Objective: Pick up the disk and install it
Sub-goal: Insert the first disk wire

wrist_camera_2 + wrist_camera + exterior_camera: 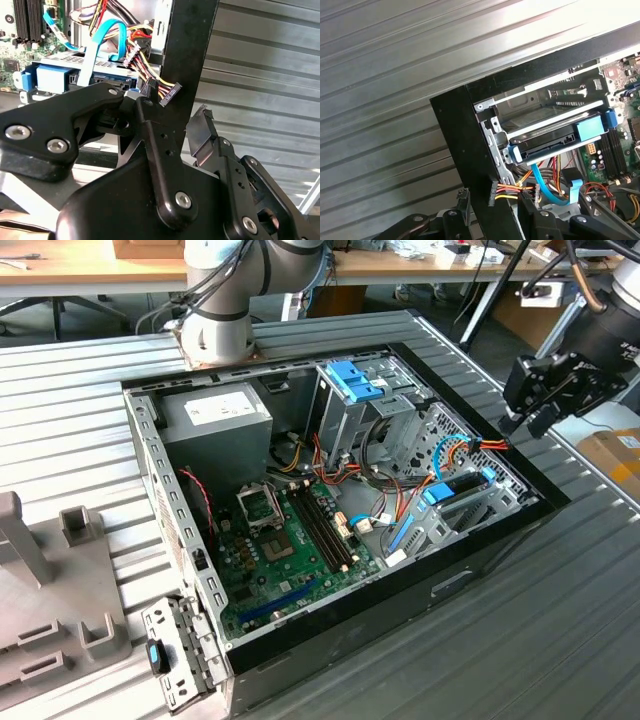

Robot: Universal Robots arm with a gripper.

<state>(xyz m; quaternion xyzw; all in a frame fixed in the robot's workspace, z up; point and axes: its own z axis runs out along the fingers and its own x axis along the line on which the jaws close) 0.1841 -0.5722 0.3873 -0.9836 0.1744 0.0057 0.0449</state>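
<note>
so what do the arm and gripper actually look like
The arm is a pale silver cylinder with a dark grey joint band. The gripper is matte black, built of jointed links pinned with round silver screws.
</note>
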